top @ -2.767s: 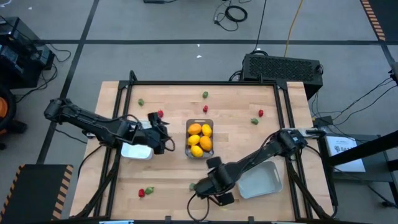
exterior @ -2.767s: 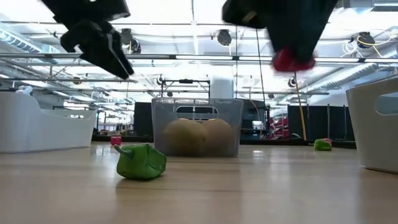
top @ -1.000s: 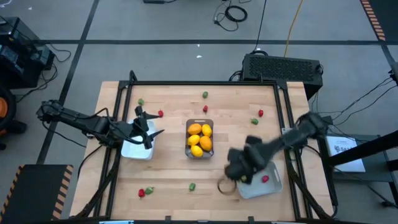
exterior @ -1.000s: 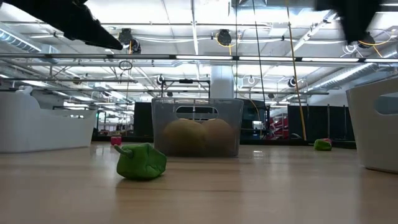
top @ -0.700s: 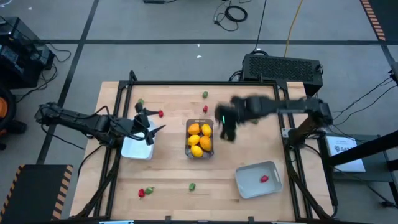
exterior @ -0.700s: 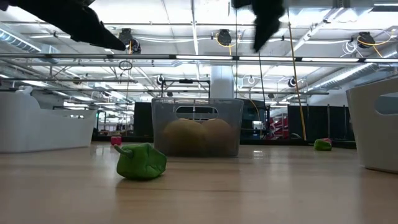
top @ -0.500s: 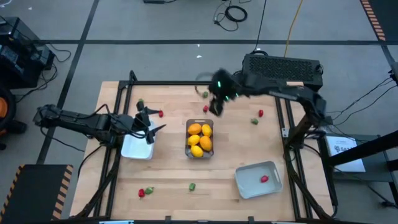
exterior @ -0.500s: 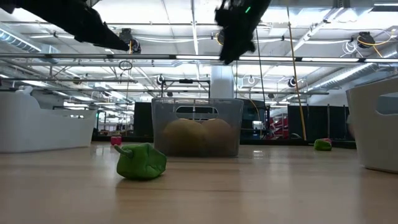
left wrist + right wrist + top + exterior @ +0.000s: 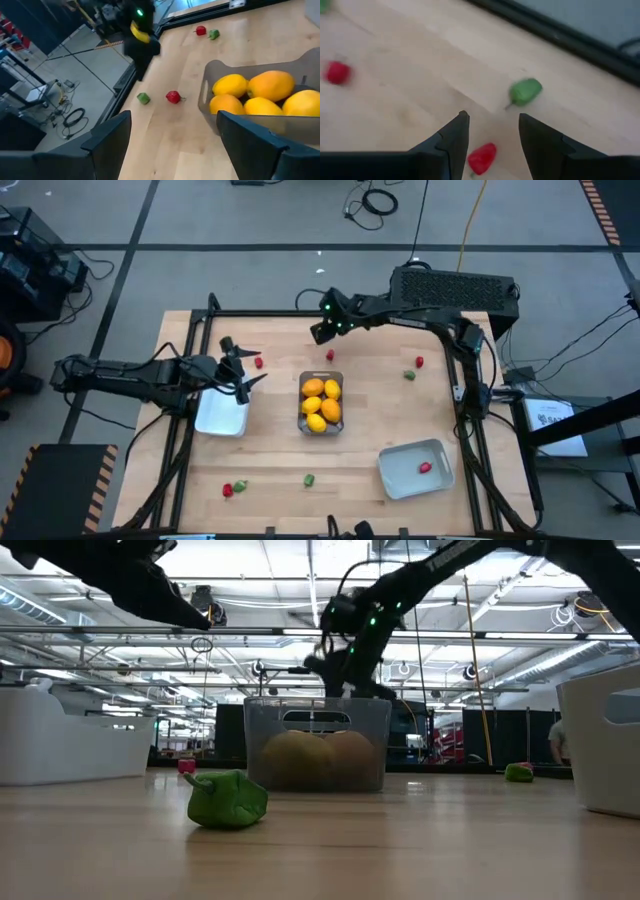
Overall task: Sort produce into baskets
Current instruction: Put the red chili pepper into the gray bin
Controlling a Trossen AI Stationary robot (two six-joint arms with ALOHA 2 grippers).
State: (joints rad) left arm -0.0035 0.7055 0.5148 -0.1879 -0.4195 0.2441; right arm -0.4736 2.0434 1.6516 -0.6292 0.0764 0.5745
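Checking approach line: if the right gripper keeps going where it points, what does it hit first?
Probably the red piece lying between the right gripper fingers, with the green piece just beyond. Depth is unclear.

The wooden desk carries a clear bin at frame centre, a white tray at centre left and a grey-blue tray at lower right. Loose on the desk: a red piece and green piece at upper left, a red piece above the clear bin, and a red piece beside a green piece at upper right. Along the lower edge lie a red-and-green pair and a single green piece.
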